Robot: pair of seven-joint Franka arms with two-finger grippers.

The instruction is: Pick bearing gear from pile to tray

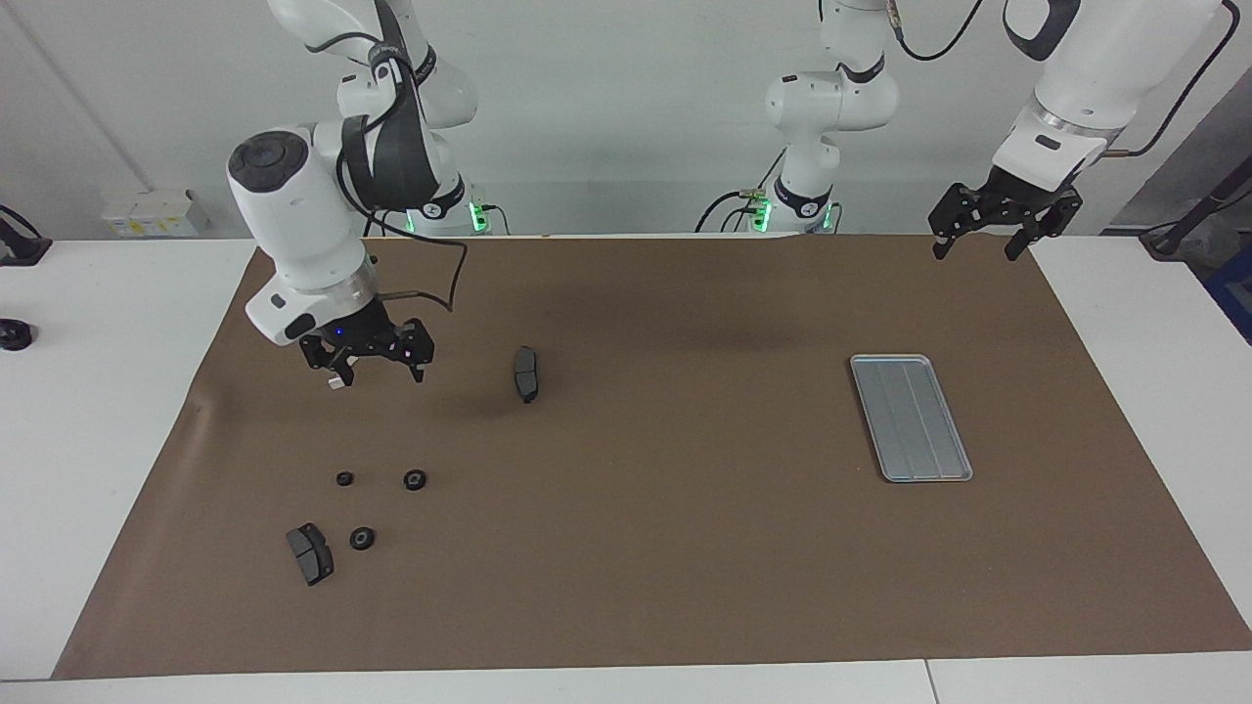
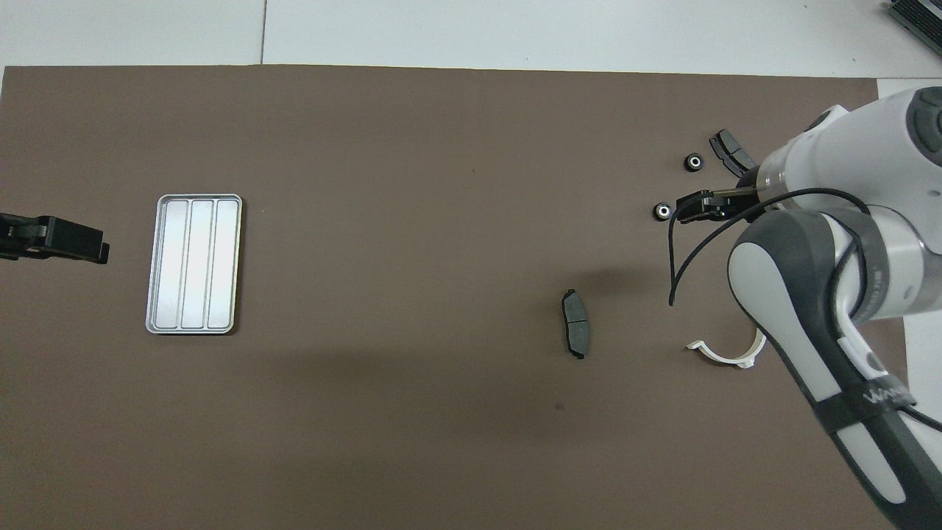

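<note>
One tray [image 1: 911, 418] (nothing in it) | left gripper [image 1: 980, 244] released | right gripper [image 1: 379, 369] released

Three gears loose, tray bare.
You see small black bearing gears [image 1: 415, 480] [image 1: 362, 538] [image 1: 343, 478] lying flat at the right arm's end (well apart from the tray [image 1: 911, 418]), which lies flat, silver-grey, ridged.

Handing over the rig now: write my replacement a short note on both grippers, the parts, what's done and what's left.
Right gripper: open, empty, raised over the small black bearing gears.
Left gripper: open, empty, waiting near the mat's edge at its own end.
Three small black round bearing gears lie on the brown mat toward the right arm's end, beside a dark grey brake pad.
Flat silver-grey ridged metal tray: toward the left arm's end, holds nothing.
Done: no gears moved. Left: pick gears, place in tray.
</note>
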